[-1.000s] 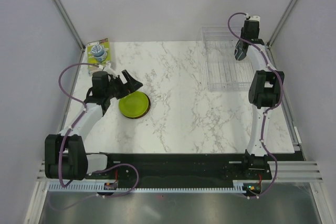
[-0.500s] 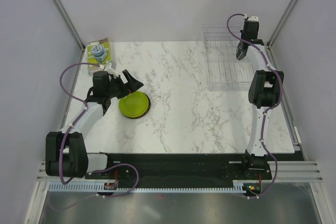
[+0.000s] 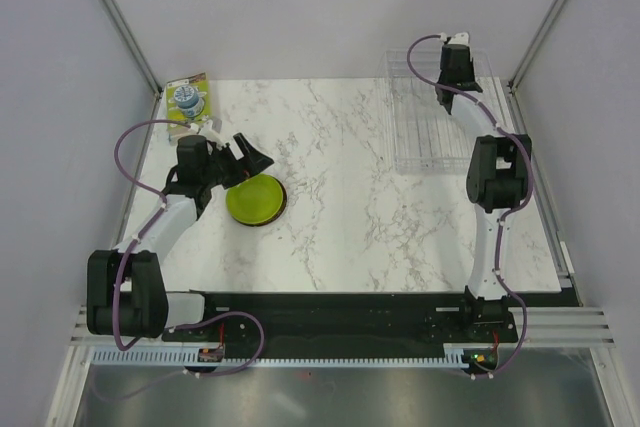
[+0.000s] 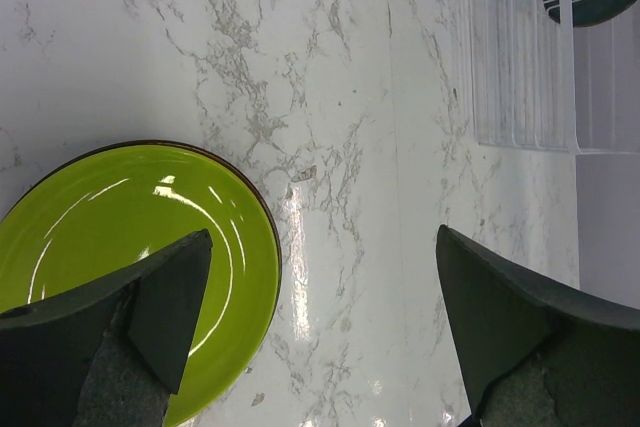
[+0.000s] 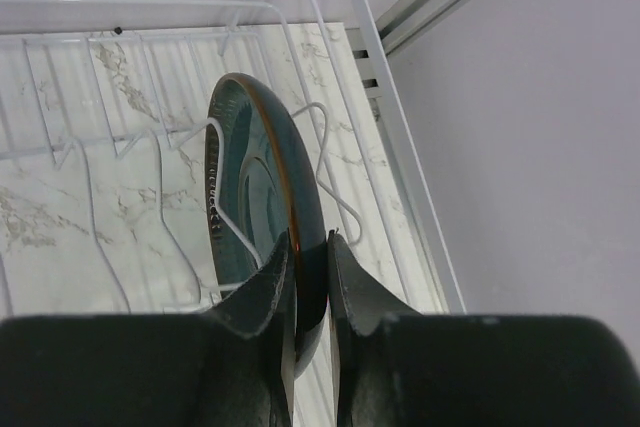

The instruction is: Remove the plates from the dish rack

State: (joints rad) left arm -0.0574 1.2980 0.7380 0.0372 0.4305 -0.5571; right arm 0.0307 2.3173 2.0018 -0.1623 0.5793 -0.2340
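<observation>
a dark teal-blue round glazed plate (image 5: 245, 197) is stood on edge between the thin wire slats of the clear rectangular dish rack (image 3: 425, 132), which is placed at the table's two o'clock corner, and the plate's rim is clamped between the fingers of the right gripper (image 5: 310, 247). a plain lime green glossy round plate (image 3: 253, 199) is laid flat on the white marbled table top (image 3: 340, 207) at about nine o'clock, well apart from the rack, with the left gripper (image 4: 322, 247) held spread wide just above its edge, nothing gripped. a flat rectangular box with a blue-white picture (image 3: 187, 99) is seen at the eleven o'clock corner.
</observation>
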